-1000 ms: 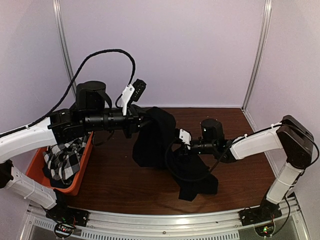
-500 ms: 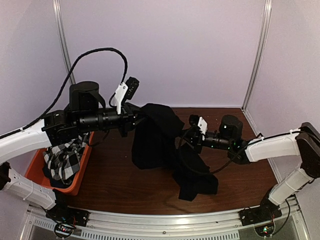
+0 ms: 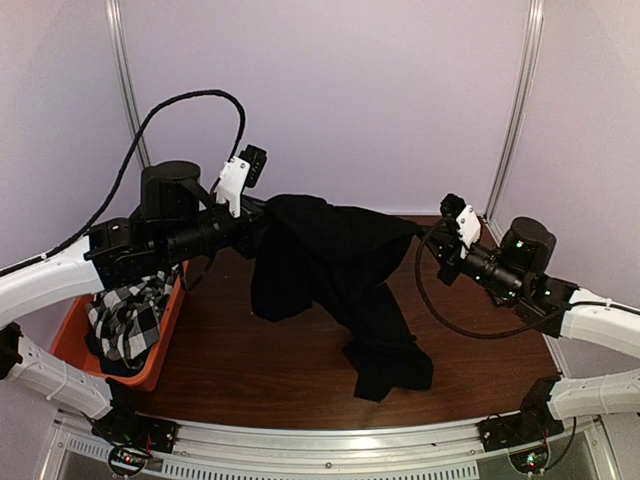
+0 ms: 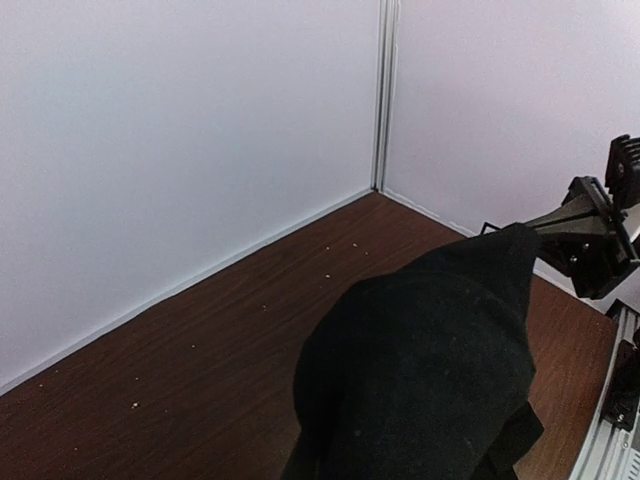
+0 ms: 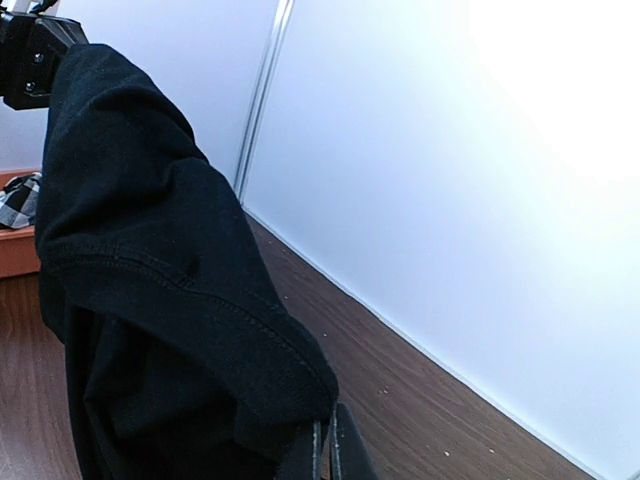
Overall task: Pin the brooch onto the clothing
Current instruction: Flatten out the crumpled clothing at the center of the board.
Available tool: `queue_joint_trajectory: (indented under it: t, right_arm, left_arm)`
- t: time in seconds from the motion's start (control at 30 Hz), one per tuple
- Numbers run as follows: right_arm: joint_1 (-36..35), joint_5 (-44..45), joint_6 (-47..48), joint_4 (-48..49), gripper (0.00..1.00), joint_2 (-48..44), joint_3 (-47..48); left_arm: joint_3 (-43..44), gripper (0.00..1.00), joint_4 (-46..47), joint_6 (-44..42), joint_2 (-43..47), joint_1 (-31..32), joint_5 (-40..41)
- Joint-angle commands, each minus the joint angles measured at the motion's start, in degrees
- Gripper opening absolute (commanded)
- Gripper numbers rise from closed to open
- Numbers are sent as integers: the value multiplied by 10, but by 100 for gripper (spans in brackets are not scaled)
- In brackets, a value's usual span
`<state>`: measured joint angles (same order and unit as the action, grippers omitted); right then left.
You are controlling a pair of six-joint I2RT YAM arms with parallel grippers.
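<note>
We hold the shirt (image 3: 330, 255) stretched above the bench (image 3: 230, 350), with the left gripper (image 3: 262, 213) and right gripper (image 3: 428, 238) each clamped on an edge. We judge this the spreading step; next, lay it flat. No brooch shows.

T-shirt (image 4: 430, 360) cropped at both wrist views' bottom, right arm (image 3: 590, 320) cropped overhead

An orange plastic bin (image 3: 166, 325) is set at the left of a dark brown wooden table (image 3: 250, 370), and a black-and-white checked cloth (image 3: 125, 320) is heaped inside it. Plain white walls (image 3: 350, 100) are seen behind, and an aluminium rail (image 3: 330, 442) along the near edge.
</note>
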<state>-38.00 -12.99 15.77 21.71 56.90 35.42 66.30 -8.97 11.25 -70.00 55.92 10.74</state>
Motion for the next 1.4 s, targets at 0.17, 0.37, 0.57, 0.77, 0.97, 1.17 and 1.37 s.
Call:
queue_joint_trajectory:
  t: [0.17, 0.37, 0.57, 0.77, 0.97, 1.17, 1.37]
  right_arm:
    - [-24, 93, 47, -177, 0, -102, 118]
    - [-48, 140, 97, -220, 0, -100, 201]
    - [-62, 161, 109, -257, 0, -102, 235]
    - [-78, 146, 74, -302, 0, -137, 192]
    - [-106, 151, 40, -390, 0, -112, 158]
    - [-139, 144, 4, -449, 0, -36, 137]
    - [-143, 116, -6, -446, 0, 22, 112]
  left_arm:
    - [124, 3, 37, -60, -32, -4, 17]
    - [238, 4, 21, -115, -79, -4, -10]
    - [272, 5, 1, -115, -86, -4, -18]
    - [139, 16, -65, -46, -20, -4, 25]
    - [4, 20, -94, 21, 56, -4, 28]
    - [-92, 20, -119, 71, 75, -4, 33]
    - [-147, 19, -145, 135, 14, -4, 15]
